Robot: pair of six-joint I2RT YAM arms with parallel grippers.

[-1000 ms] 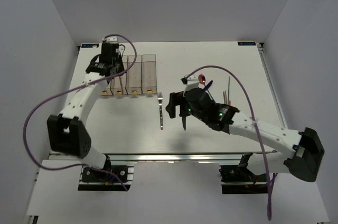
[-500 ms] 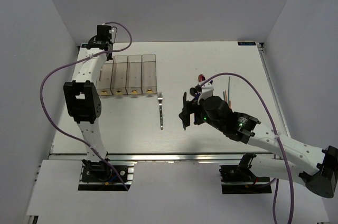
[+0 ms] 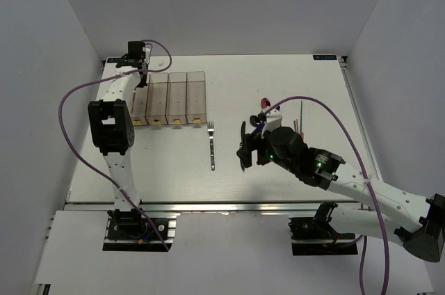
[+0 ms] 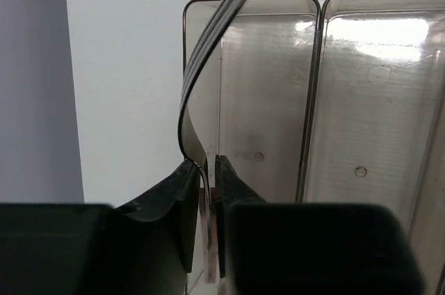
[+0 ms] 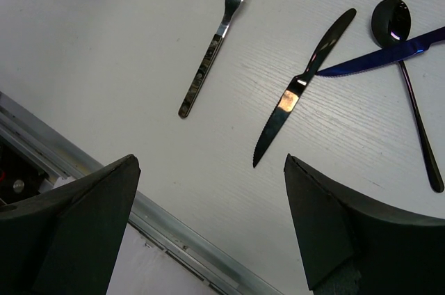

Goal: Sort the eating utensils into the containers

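One silver fork (image 4: 208, 65) is pinched by its handle in my left gripper (image 4: 206, 164), the fingers drawn almost together on the metal. In the wrist view its tines point toward 1 o'clock, over the far end of the leftmost bin (image 4: 278, 100). The next bin (image 4: 375, 100) lies against that one at 3 o'clock.

From above, the four clear containers (image 3: 177, 93) sit in a row in the 10 o'clock quarter of the table (image 3: 160, 170), gold tabs at their near ends. My left gripper is at the row's far left corner.

A second fork (image 5: 215, 48) lies flat on the table at 5 o'clock from the row, tines toward 12. At its 3 o'clock, and apart from it, lies the black knife (image 5: 302, 90). The blade tip of the blue knife (image 5: 389, 55) meets the black knife near its handle end, and the blue knife crosses over the stem of the dark spoon (image 5: 391, 20).

My right gripper (image 3: 243, 147) is spread wide with nothing between its fingers, hovering over the black knife. The pink-bowled spoon (image 3: 266, 104) is at 1 o'clock from it. The thin chopsticks (image 3: 299, 120) lie farther out, toward 2 o'clock.
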